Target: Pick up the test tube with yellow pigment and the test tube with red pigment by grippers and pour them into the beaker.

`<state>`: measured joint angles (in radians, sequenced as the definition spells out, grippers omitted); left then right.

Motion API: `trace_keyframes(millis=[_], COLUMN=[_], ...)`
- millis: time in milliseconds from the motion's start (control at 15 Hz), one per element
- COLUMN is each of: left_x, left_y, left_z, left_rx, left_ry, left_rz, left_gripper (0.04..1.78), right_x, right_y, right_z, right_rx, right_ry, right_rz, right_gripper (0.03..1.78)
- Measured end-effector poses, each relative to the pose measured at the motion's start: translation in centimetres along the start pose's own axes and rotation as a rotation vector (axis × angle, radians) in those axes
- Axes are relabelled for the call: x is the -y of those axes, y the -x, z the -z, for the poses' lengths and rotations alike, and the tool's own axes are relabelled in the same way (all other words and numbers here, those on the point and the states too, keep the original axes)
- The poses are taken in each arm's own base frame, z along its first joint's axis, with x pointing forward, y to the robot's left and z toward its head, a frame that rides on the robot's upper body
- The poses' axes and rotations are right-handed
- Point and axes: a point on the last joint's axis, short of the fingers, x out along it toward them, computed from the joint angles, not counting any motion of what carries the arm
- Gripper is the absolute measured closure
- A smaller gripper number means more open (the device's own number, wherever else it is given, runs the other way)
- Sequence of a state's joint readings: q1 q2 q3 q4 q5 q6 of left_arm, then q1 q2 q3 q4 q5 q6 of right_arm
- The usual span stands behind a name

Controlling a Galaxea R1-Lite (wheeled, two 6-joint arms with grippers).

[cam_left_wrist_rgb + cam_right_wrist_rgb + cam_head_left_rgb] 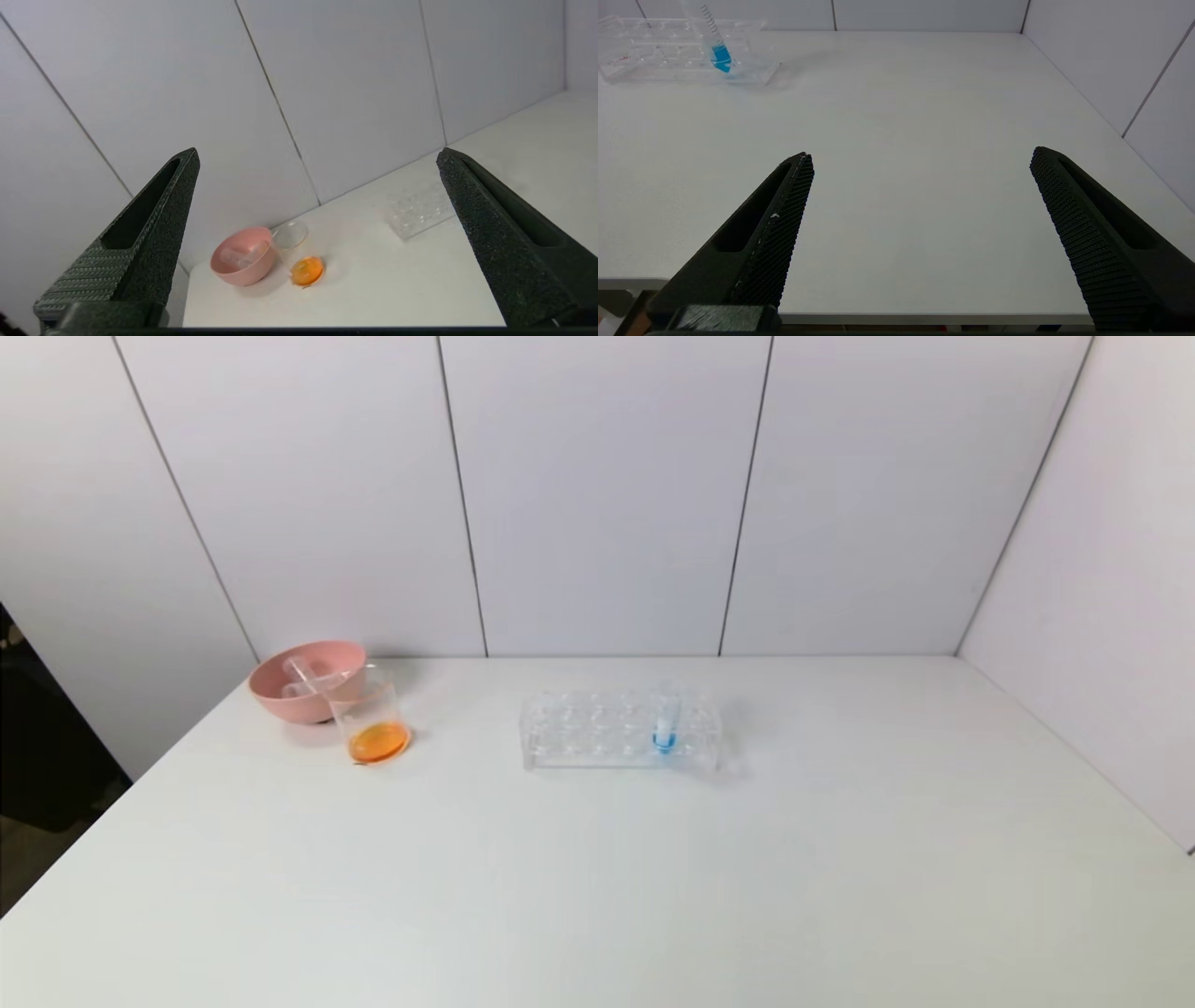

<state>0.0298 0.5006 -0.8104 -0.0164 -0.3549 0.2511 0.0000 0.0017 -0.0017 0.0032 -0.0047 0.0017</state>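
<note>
Left gripper (pixel 317 158) and right gripper (pixel 920 156) both stand wide apart, holding nothing, drawn back off the table's (pixel 597 896) near edge. The beaker (pixel 371 719) holds orange liquid, touching the pink bowl (pixel 280 695) where empty tubes (pixel 308 677) lie.

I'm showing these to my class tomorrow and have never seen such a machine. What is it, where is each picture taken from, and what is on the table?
It is a two-armed robot. One picture looks down from its head; the others come from cameras on each wrist. The dark wedges are the jaws of the left gripper and right gripper, both open and holding nothing. On the white table stand a pink bowl with empty tubes inside, a beaker of orange liquid just in front of it, and a clear rack holding a blue-liquid tube.
</note>
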Motion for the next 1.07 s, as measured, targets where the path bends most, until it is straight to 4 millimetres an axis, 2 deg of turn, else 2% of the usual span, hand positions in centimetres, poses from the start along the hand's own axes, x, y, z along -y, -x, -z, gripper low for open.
trace_keyframes(millis=[267, 467, 600, 867, 1067], left_x=[2.9, 4.8, 5.8, 6.9, 7.0], left_y=[2.7, 4.2, 5.1, 6.6, 6.9], left_z=[8.1, 14.3, 17.3, 20.2, 20.3], left_rx=[-0.075, -0.141, -0.215, -0.386, -0.375], left_ry=[-0.063, -0.011, 0.038, 0.180, 0.198], left_rz=[-0.061, -0.136, -0.165, -0.215, -0.221], left_gripper=[0.04, 0.04, 0.05, 0.05, 0.05], right_x=[0.0, 0.0, 0.0, 0.0, 0.0], right_y=[0.0, 0.0, 0.0, 0.0, 0.0], right_z=[0.0, 0.0, 0.0, 0.0, 0.0], right_rx=[0.000, 0.000, 0.000, 0.000, 0.000], right_ry=[0.000, 0.000, 0.000, 0.000, 0.000], right_rz=[0.000, 0.000, 0.000, 0.000, 0.000], right_gripper=[0.11, 0.11, 0.11, 0.11, 0.11])
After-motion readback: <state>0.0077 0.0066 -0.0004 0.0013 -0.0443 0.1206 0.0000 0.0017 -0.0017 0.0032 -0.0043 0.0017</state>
